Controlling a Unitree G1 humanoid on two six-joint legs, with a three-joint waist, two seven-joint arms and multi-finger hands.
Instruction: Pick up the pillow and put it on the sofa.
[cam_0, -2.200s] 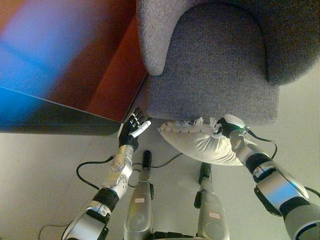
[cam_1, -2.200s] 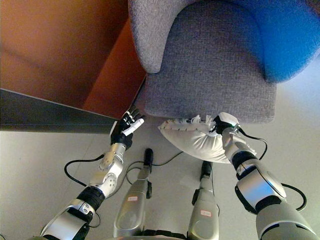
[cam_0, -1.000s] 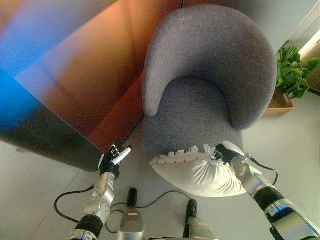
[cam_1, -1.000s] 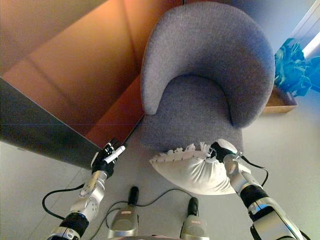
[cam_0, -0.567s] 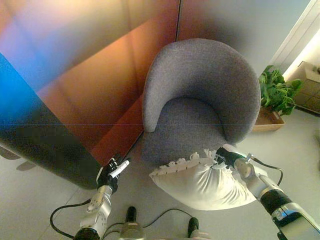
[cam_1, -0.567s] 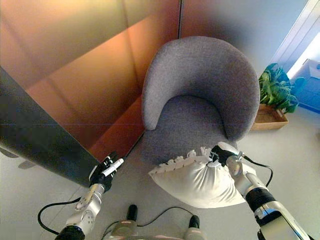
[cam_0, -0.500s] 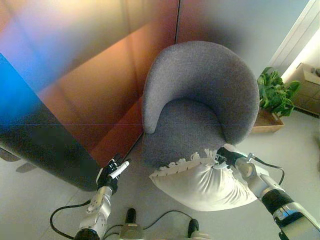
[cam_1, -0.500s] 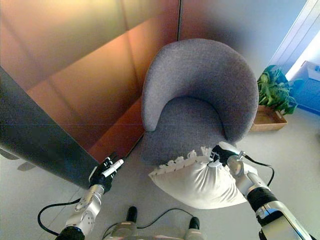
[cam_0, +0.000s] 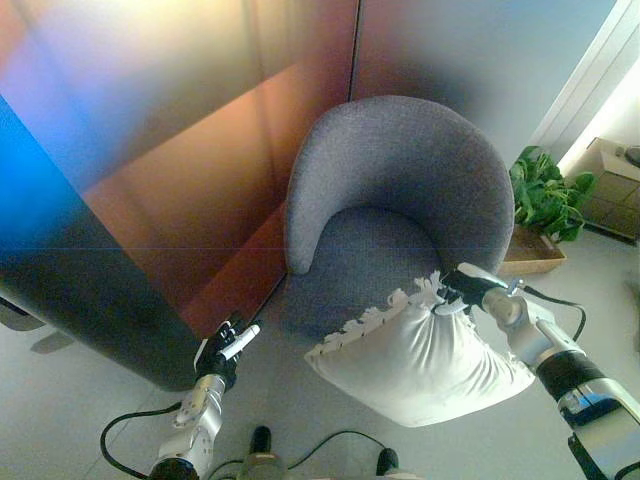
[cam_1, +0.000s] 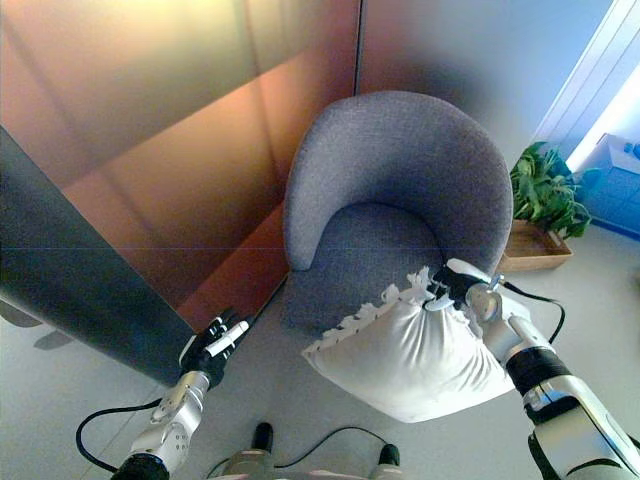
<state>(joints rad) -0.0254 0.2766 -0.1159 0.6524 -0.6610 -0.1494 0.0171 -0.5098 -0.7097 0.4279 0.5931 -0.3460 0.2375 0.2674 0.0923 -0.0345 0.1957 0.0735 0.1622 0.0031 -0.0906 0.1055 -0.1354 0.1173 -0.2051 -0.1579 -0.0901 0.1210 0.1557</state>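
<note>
The right hand (cam_0: 470, 290) pinches the frilled top edge of the white pillow (cam_0: 420, 360), which hangs in the air just before the grey armchair (cam_0: 400, 220). Its long axis runs left to right, the seat lying straight ahead. The left hand (cam_0: 225, 345) idles with fingers relaxed, holding nothing.

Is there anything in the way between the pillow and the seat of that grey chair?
Nothing visible. The white pillow hangs from the right hand at the front edge of the grey armchair, and the seat cushion behind it lies bare. The left hand is off to the left, clear of the path.
</note>
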